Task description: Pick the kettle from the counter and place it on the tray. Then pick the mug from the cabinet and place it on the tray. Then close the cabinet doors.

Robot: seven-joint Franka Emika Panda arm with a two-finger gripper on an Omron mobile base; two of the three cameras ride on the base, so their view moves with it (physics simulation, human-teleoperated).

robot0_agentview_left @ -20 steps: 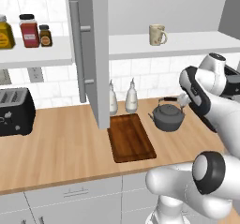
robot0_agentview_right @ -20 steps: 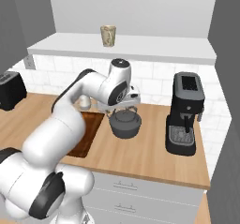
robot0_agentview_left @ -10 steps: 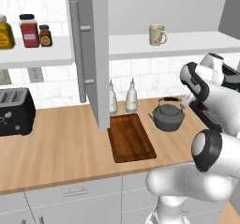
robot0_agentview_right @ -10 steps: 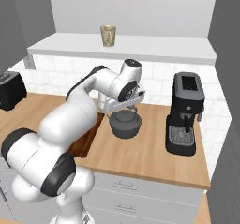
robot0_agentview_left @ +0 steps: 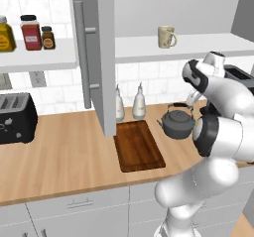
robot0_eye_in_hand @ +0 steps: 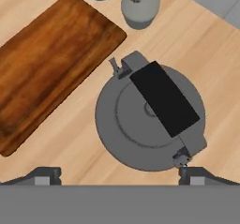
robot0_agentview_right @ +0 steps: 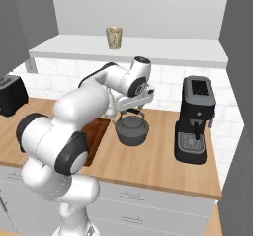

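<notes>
A squat, round, dark grey kettle (robot0_agentview_left: 177,123) with a matte cast-iron look sits on the light wooden counter (robot0_agentview_left: 64,156), right of centre in the left base view, just right of the tray (robot0_agentview_left: 138,145) and apart from it. The tray is a flat, dark brown wooden board with a raised rim, its long axis running from the wall toward the counter's front edge. In the hand view the kettle (robot0_eye_in_hand: 150,117) fills the centre, seen from above as a grey disc with ringed lid; its dark arched handle crosses the top diagonally from upper left to lower right, and its short spout points to the upper left, toward the tray (robot0_eye_in_hand: 44,61). The end effector (robot0_eye_in_hand: 119,174) hangs directly above the kettle with its fingers spread wide and nothing between them; the two tips show at the bottom corners of the hand view. Compared with a second ago, the white arm has swung further over the kettle, which has not moved. A cream ceramic mug (robot0_agentview_left: 166,36) stands on the white shelf of the cabinet at upper centre, beside an open grey door (robot0_agentview_left: 101,57) with a silver bar handle.
</notes>
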